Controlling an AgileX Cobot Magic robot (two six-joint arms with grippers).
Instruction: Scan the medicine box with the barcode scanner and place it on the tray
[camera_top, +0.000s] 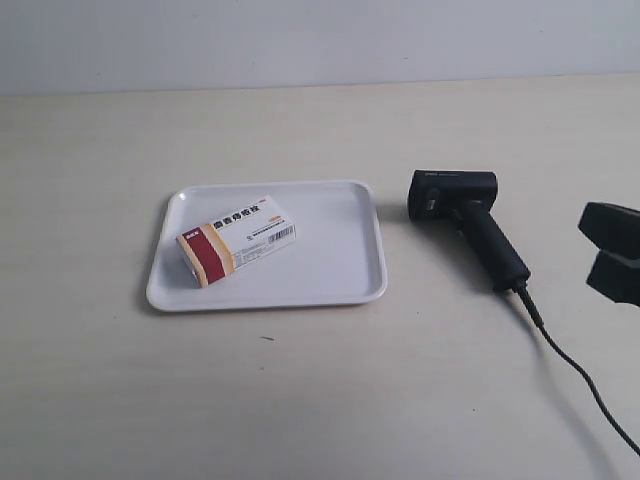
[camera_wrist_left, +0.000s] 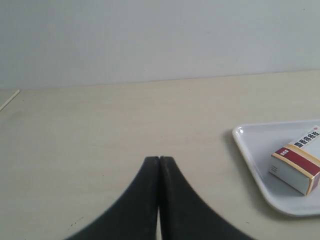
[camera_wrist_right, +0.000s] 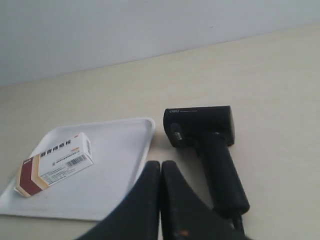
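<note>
Exterior view: glossy tray (camera_top: 350, 285), cardboard medicine box (camera_top: 237, 239).

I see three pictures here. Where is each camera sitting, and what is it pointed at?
Exterior view: above the table, looking down on the flat white plastic tray, the white carton with red band, the black pistol-shaped scanner; one dark tool at its right edge.
Left wrist view: low behind the shut left tool, seeing tray and carton.
Right wrist view: behind the shut right tool, seeing scanner too.
All share tray and carton.
</note>
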